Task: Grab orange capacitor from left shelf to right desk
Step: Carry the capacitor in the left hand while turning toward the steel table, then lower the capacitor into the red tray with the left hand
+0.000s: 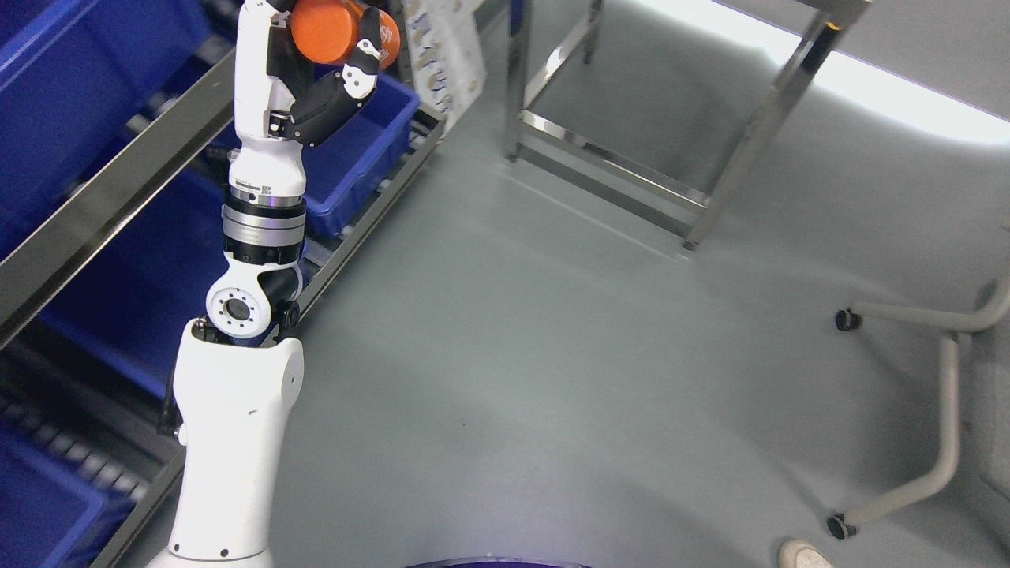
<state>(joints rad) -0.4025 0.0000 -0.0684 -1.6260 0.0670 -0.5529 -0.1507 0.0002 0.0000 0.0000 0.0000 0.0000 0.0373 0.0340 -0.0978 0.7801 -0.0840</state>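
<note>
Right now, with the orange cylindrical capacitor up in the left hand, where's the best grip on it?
Around the curved side wall, as the left hand holds it now. The orange cylindrical capacitor lies roughly sideways, a flat end facing the camera, so fingers wrap the barrel from below and beside; the flat ends give no purchase.

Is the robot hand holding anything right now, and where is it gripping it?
Yes. The left robot hand holds the orange capacitor, fingers wrapped around its cylindrical side, at the picture's top edge.
</note>
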